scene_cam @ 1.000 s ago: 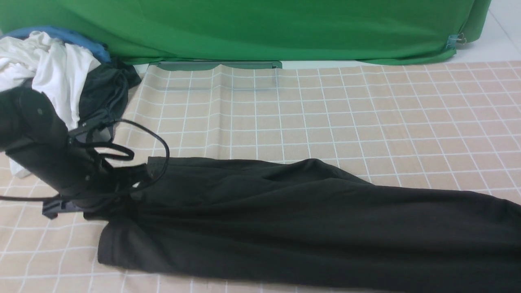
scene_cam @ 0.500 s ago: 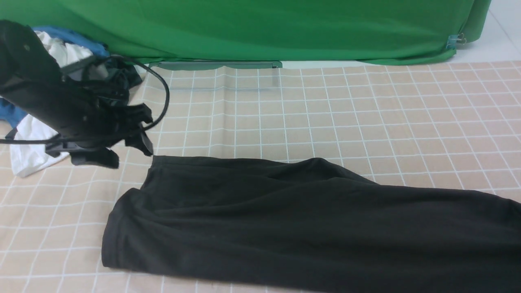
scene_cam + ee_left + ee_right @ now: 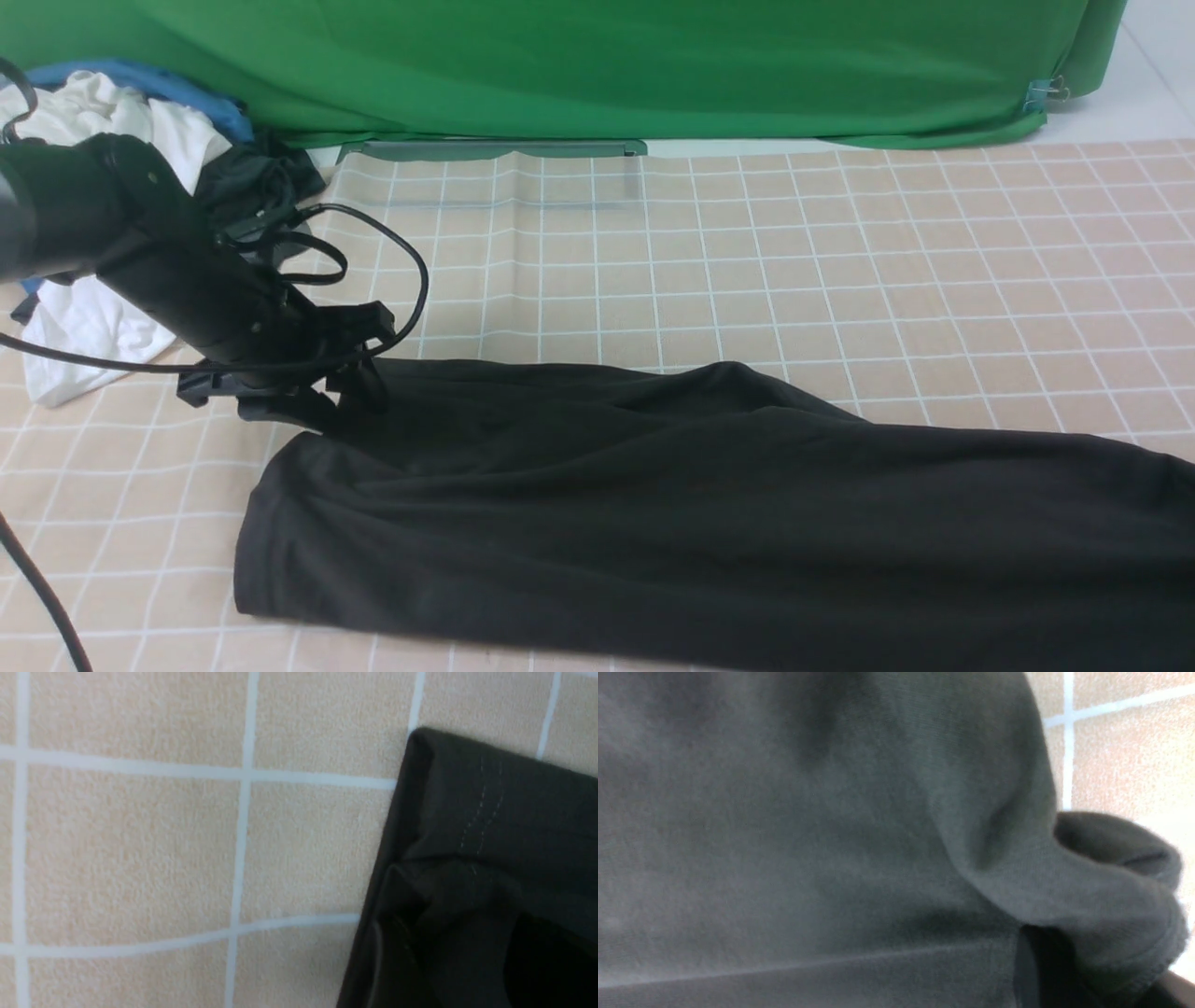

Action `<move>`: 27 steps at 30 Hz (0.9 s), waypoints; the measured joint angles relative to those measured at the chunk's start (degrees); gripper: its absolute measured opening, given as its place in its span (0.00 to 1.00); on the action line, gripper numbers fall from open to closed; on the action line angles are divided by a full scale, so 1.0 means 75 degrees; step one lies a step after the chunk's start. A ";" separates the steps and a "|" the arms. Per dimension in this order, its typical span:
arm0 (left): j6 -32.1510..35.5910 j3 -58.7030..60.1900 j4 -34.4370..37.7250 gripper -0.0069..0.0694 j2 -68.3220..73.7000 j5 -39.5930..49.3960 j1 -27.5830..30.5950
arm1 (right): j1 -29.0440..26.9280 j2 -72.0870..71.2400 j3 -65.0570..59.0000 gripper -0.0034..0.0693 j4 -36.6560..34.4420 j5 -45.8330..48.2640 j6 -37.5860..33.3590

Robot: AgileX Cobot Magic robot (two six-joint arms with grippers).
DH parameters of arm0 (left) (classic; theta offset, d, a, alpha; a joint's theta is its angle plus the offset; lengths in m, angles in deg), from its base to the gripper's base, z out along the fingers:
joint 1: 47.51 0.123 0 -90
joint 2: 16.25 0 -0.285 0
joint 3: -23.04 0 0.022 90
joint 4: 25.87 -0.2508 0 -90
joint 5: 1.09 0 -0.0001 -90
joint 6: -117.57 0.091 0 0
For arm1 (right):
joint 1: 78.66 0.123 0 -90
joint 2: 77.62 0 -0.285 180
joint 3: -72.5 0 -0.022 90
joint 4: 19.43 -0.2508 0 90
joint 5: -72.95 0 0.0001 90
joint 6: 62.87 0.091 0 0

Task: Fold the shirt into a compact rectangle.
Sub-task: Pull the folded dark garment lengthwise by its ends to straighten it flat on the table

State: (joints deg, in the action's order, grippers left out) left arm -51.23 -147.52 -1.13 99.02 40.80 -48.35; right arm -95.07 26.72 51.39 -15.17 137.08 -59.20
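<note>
Right end of shirt (image 3: 653, 523) cut off; left claw (image 3: 341, 401) tips indistinct.

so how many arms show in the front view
1: the left arm, its hand at the shirt's far left corner. The right arm is out of frame.

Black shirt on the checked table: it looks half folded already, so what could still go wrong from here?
Three things, perhaps. The left claw sits at the black shirt's far corner, where layers stack; it might pinch only one and pull the fold apart. Its loose cable hangs near the cloth and could drag it. At the other end a bunched fold may set a crease.
</note>
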 joint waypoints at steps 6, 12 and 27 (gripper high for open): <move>0.0212 -0.0005 0.0156 0.20 0.0238 -0.0352 0.0000 | 0.0000 0.0000 0.0000 0.17 0.0000 -0.0007 0.0006; 0.0619 -0.0012 0.0727 0.11 0.0260 -0.0338 0.0016 | 0.0000 0.0000 0.0000 0.17 0.0004 -0.0073 0.0006; 0.0686 -0.1061 0.0729 0.11 0.0253 -0.0332 0.0353 | 0.0000 0.0000 0.0000 0.17 0.0004 -0.0147 0.0006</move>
State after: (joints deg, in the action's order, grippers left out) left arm -46.09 -155.47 4.34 100.92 38.31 -45.70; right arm -95.07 26.72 51.39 -15.14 135.97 -59.15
